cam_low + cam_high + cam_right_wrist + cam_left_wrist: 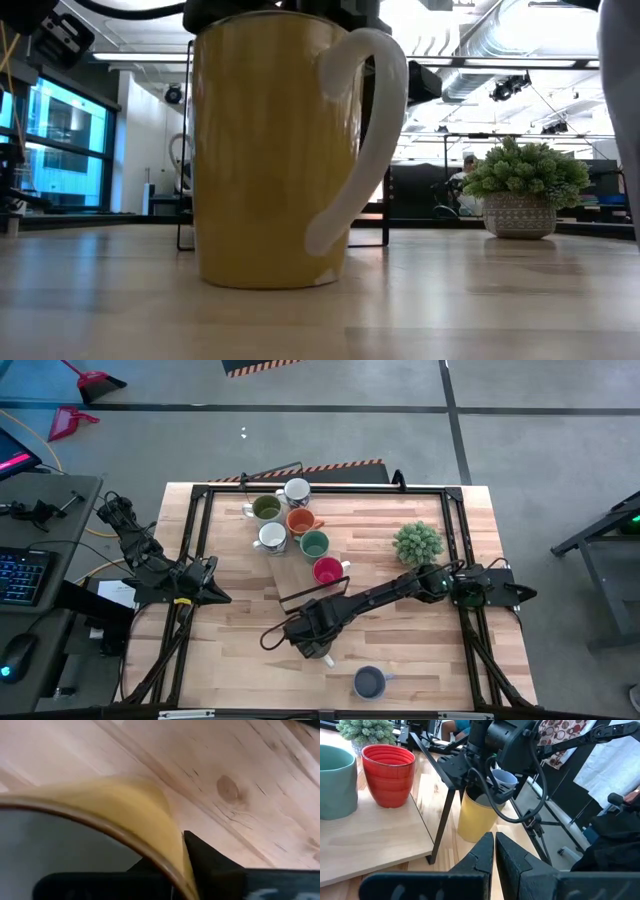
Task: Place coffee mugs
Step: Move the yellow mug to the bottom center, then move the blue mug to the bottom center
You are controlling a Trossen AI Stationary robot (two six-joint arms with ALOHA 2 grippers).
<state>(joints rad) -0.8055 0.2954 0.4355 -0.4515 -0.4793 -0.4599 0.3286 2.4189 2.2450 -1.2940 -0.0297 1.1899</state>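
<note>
Wooden planks of the table (400, 650) carry a yellow mug (265, 150) standing upright at lower centre of the high view. The right gripper (318, 643) sits over its rim, one dark finger (210, 857) against the wall; whether the fingers grip or are letting go I cannot tell. Six mugs (290, 528) cluster at upper centre, probably the gathering spot. A blue mug (369, 682) waits near the lower edge. The left gripper (212, 582) rests at centre left, fingers (485, 852) pressed together, empty.
</note>
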